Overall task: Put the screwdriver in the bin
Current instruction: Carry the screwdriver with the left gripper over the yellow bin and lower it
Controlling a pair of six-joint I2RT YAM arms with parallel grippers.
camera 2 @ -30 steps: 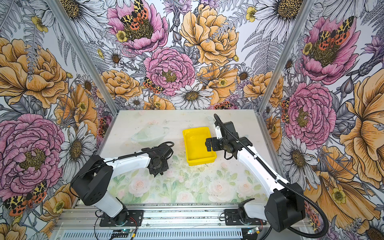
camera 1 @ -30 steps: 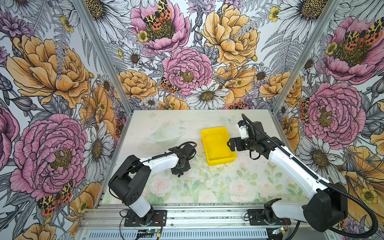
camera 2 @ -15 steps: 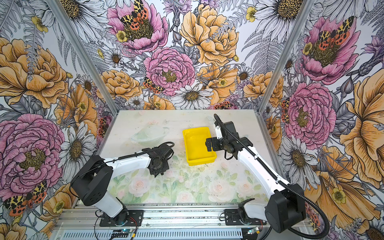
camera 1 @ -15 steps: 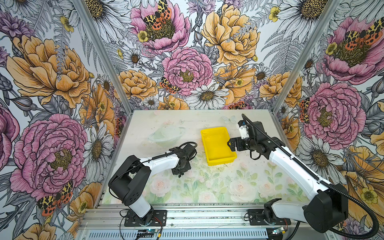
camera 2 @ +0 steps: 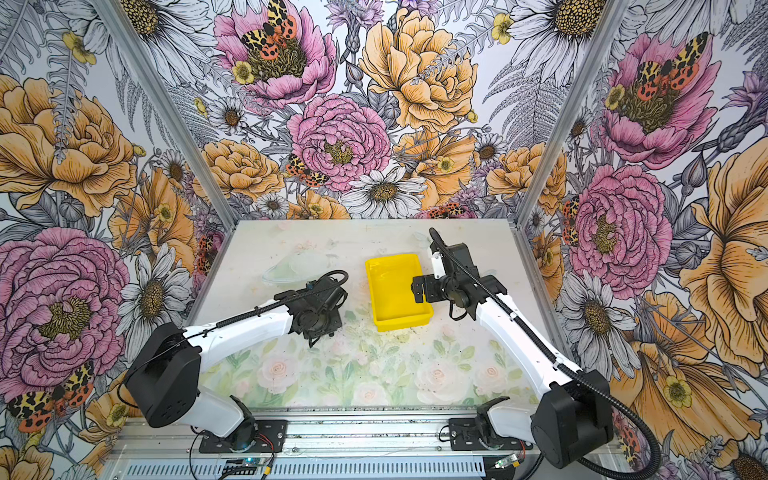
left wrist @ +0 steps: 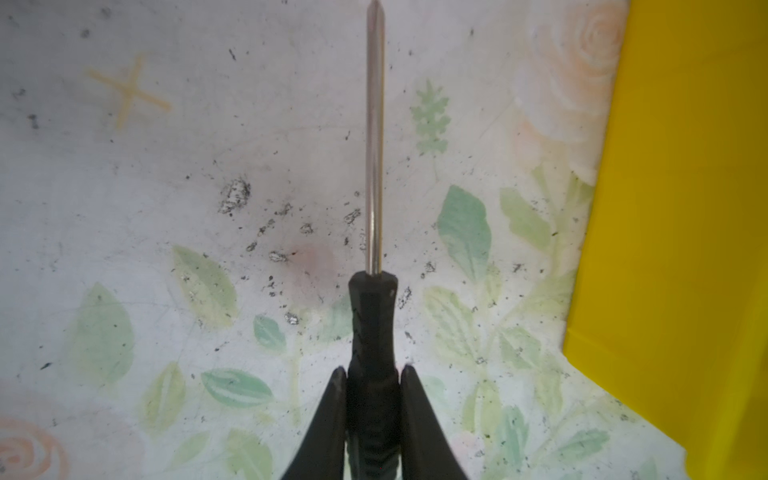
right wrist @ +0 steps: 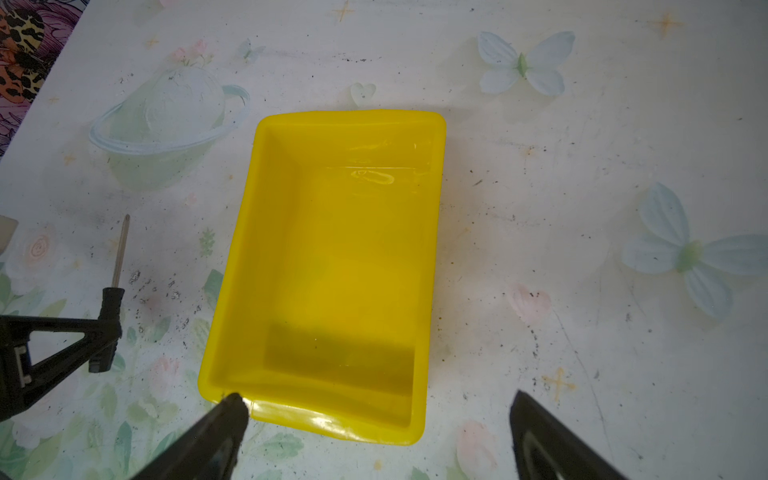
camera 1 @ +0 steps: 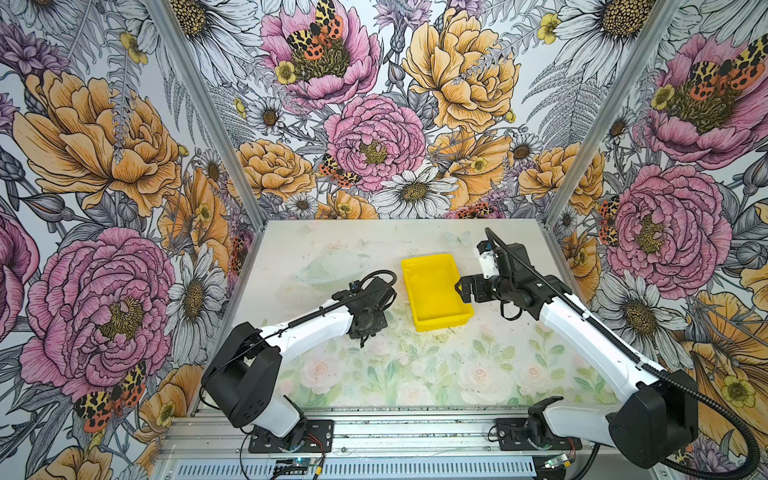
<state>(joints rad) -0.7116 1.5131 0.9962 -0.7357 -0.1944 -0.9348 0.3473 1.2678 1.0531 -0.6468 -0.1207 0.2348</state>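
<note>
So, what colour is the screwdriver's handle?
The handle is black; clearest in the left wrist view.

The screwdriver [left wrist: 374, 232] has a thin shaft of bare metal, polished and shiny with a bright line of light along it, and a handle of black plastic, matt, with fine ribs on part of it. The fingers [left wrist: 328, 419] of the left gripper [left wrist: 374, 370] look like the same matt black plastic, smooth. The bin [right wrist: 249, 249] is of yellow plastic, smooth and glossy, with white reflections on its rim and floor. The table [left wrist: 124, 232] has a printed flower surface, matt and pale, scuffed, with many dark specks. The front rail [camera 1: 415, 432] is of dull grey metal.
</note>
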